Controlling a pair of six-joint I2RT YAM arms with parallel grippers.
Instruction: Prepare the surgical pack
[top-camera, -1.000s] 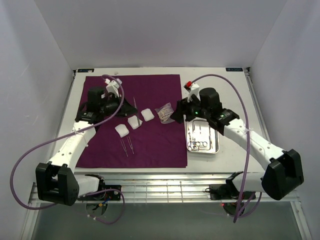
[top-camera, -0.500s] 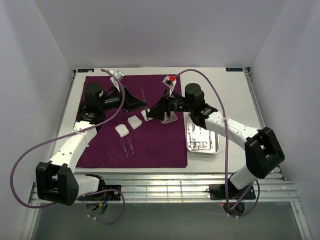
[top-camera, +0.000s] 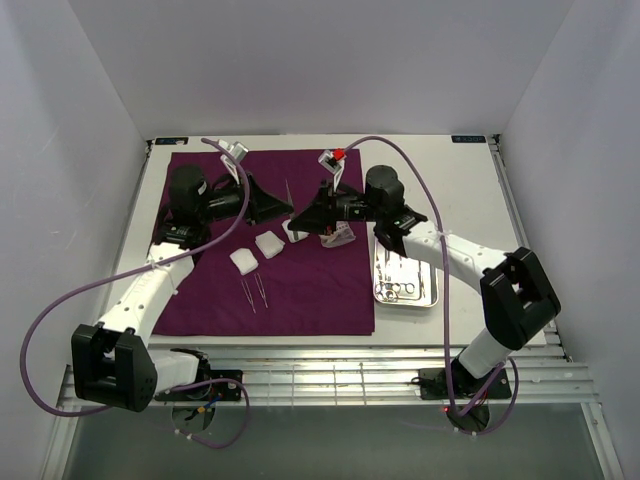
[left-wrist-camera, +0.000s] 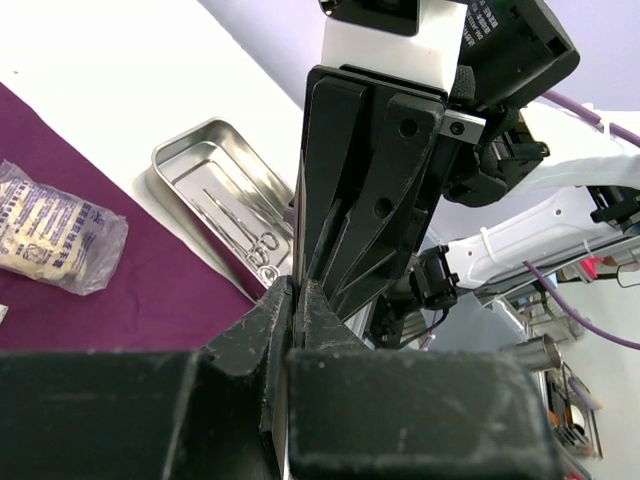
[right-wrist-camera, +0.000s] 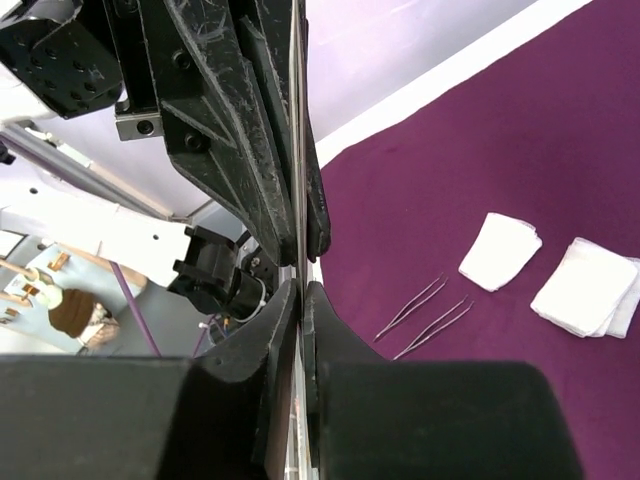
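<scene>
The deep-purple cloth (top-camera: 300, 290) of the surgical pack lies flat on the table. My left gripper (top-camera: 288, 212) and right gripper (top-camera: 299, 225) meet tip to tip above its middle. Both are shut on one thin steel instrument (top-camera: 288, 192) that stands upright between them. From the right wrist, that blade (right-wrist-camera: 300, 150) runs from my right gripper (right-wrist-camera: 301, 288) up into the left fingers (right-wrist-camera: 250, 130). The left gripper (left-wrist-camera: 298, 285) faces the right fingers (left-wrist-camera: 360, 180). Three white gauze pads (top-camera: 270, 244) and two tweezers (top-camera: 255, 293) lie on the cloth. The steel tray (top-camera: 433, 285) holds instruments (left-wrist-camera: 245, 225).
A clear packet (left-wrist-camera: 55, 230) of white material lies on the cloth under the right arm. The tray stands on bare white table just right of the cloth's edge. White walls close in the table on three sides. Purple cables loop from both arms.
My right arm swung left from over the tray to the left gripper and shut on the instrument. The left gripper turned and raised that instrument upright.
</scene>
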